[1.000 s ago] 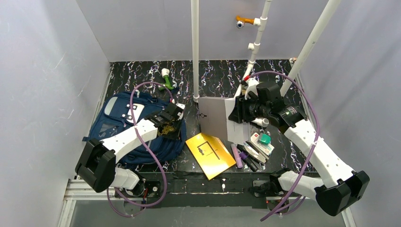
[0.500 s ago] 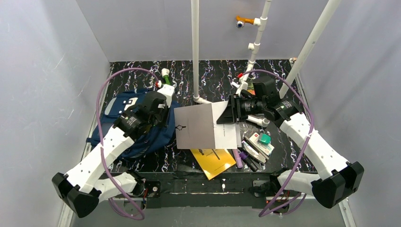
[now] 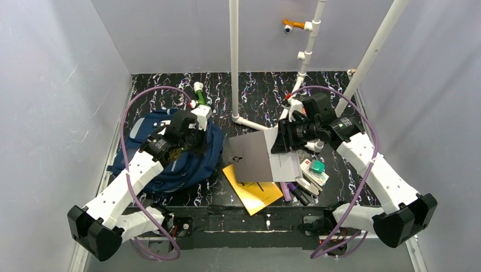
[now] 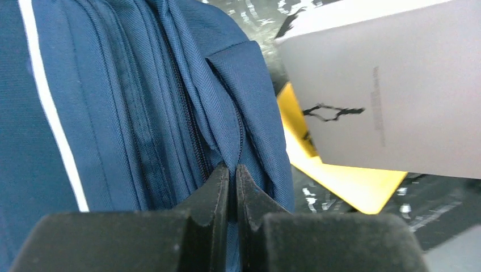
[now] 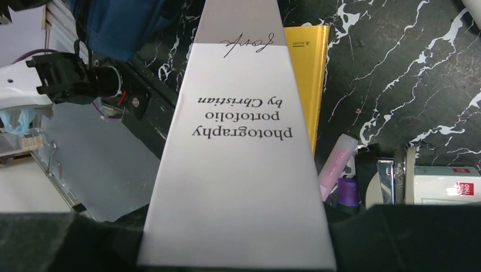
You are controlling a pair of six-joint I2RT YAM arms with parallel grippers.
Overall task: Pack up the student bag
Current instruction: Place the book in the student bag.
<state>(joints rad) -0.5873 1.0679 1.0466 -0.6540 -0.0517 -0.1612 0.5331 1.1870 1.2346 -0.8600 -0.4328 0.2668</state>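
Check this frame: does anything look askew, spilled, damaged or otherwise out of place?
Nothing spilled or damaged. The grey-and-white book hangs tilted in the right gripper, over the yellow notebook, and the left gripper is pinched shut on a fold of the student bag. Both look deliberate.

Bright, even, diffuse light from above; shadows soft, weak. Top view sharp. Left wrist view: left tool (image 4: 232, 170) blurred near lens, grey book (image 4: 385, 96) pale, slightly soft. Right wrist view: bottom edge dark, unfocused.
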